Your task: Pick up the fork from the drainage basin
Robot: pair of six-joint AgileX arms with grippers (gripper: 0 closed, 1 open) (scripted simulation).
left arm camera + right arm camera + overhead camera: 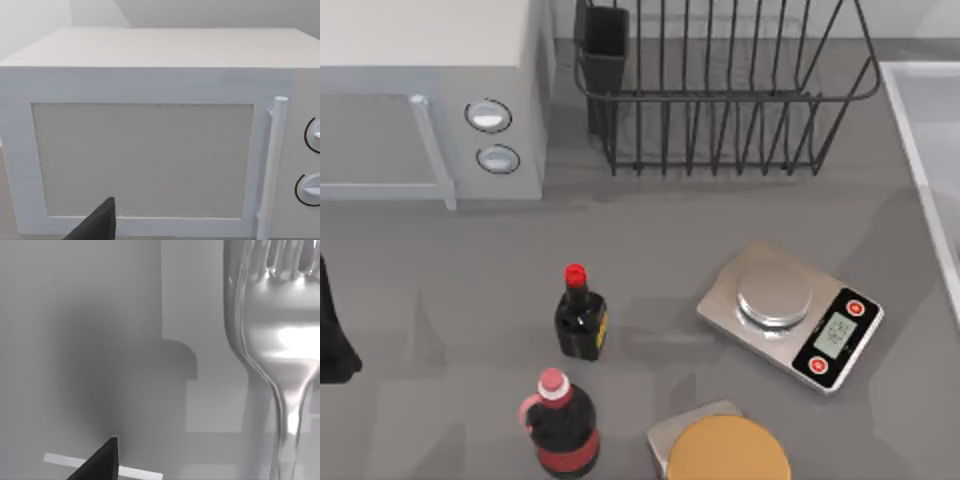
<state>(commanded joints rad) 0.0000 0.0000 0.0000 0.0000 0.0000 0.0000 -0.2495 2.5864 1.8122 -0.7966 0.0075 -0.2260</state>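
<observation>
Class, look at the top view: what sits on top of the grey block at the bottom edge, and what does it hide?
A round orange-yellow disc sits on the grey block, covering most of it. Whatever lies beneath the disc is hidden.

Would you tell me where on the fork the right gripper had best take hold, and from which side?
Probably the fork's narrow handle, just behind the wide pronged end, from above, fingers across it. The right wrist view shows it close against a pale surface, seemingly lying flat.
</observation>
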